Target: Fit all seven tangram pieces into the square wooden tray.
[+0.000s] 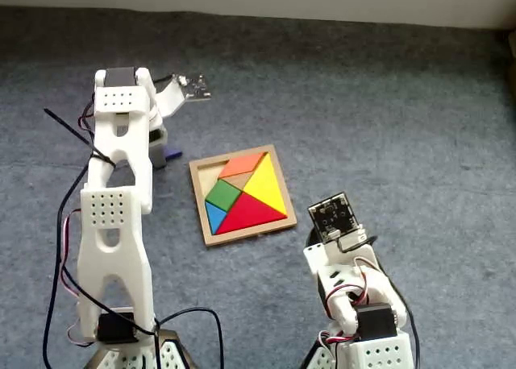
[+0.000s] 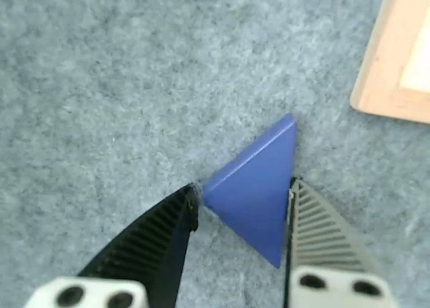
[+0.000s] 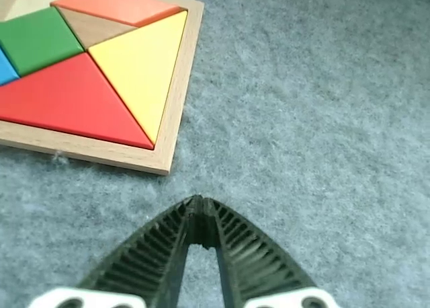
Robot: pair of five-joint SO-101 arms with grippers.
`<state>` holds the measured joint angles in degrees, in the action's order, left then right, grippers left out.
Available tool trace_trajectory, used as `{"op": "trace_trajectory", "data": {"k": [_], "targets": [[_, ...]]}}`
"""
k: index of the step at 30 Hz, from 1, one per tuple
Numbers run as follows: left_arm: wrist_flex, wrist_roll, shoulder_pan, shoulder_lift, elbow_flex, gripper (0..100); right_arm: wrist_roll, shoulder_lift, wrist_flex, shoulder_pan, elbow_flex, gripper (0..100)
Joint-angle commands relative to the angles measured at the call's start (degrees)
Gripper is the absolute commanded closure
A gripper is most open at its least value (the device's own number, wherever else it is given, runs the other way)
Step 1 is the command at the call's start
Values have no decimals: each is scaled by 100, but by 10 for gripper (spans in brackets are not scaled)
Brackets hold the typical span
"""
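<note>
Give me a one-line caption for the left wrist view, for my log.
The left hand grips the blue triangle on the carpet, a corner of the tray nearby.

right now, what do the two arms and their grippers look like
The left arm and right arm are white plastic with dotted panels, black motors and black and red cables. The left gripper has one black, one grey ribbed finger; the right gripper has two black ones.
</note>
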<state>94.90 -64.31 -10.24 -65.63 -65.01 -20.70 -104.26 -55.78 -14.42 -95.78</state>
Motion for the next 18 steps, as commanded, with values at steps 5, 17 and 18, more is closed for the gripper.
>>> {"op": "trace_trajectory", "data": {"k": [5, 17, 18], "targets": [[211, -44, -22, 22, -207, 880, -70, -92, -40, -48, -576, 992], [633, 967, 57, 110, -1007, 880, -70, -92, -40, -48, -576, 992], [642, 1002, 57, 207, -980, 880, -70, -92, -40, -48, -576, 992]]}}
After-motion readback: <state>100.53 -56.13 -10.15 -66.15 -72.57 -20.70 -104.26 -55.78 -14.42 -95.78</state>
